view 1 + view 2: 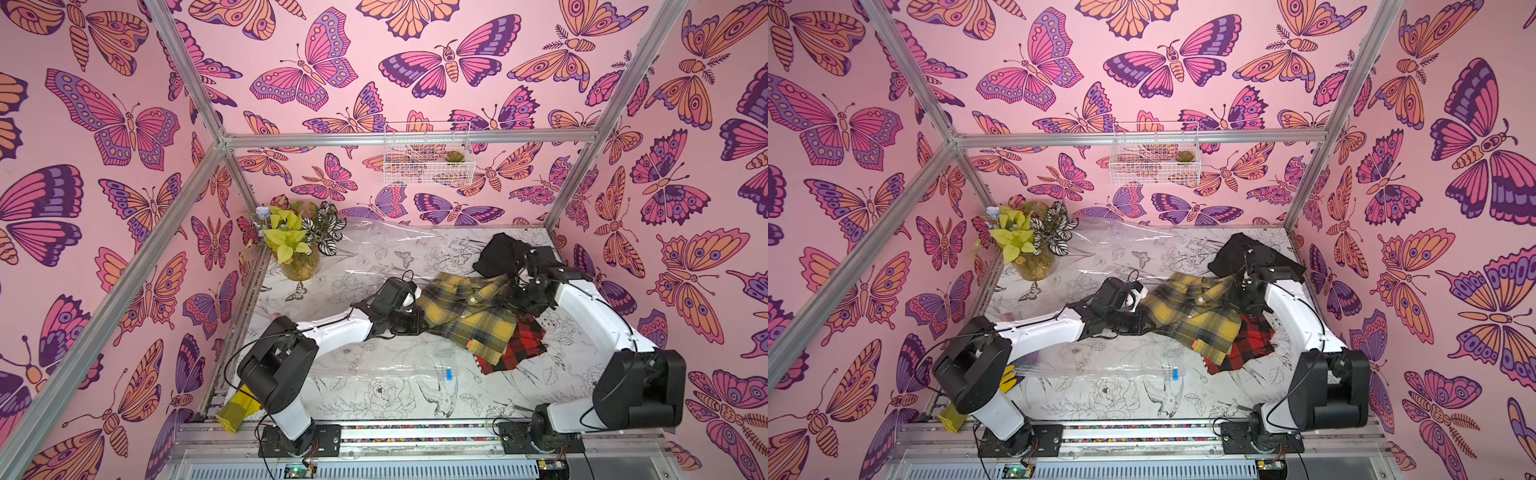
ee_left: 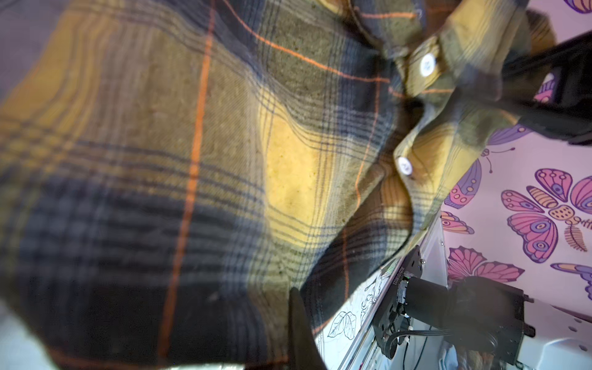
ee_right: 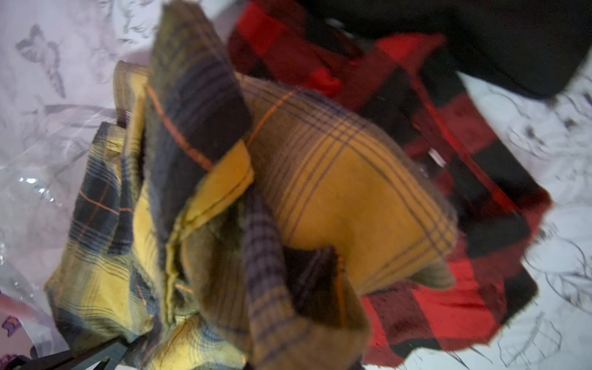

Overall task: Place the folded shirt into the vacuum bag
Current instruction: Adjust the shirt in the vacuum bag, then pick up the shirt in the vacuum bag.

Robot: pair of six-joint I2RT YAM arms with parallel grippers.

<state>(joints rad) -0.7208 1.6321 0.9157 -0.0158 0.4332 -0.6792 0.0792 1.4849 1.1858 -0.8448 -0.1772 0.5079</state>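
Pink walls w/ big butterfly print on all sides, alu frame bars at corners & across back. White wire basket on back wall w/ small succulent; leafy potted plant in back-left corner, tabletop white w/ b&w flower/bird drawings.

Desk, floral print, carrying:
- yellow plaid shirt, stretched between left pincer and right pincer, each clamped on an edge
- red-and-black plaid shirt, partly beneath it
- black garment, far right
- vacuum bag, clear, with blue clip near the front
- potted plant, far left corner
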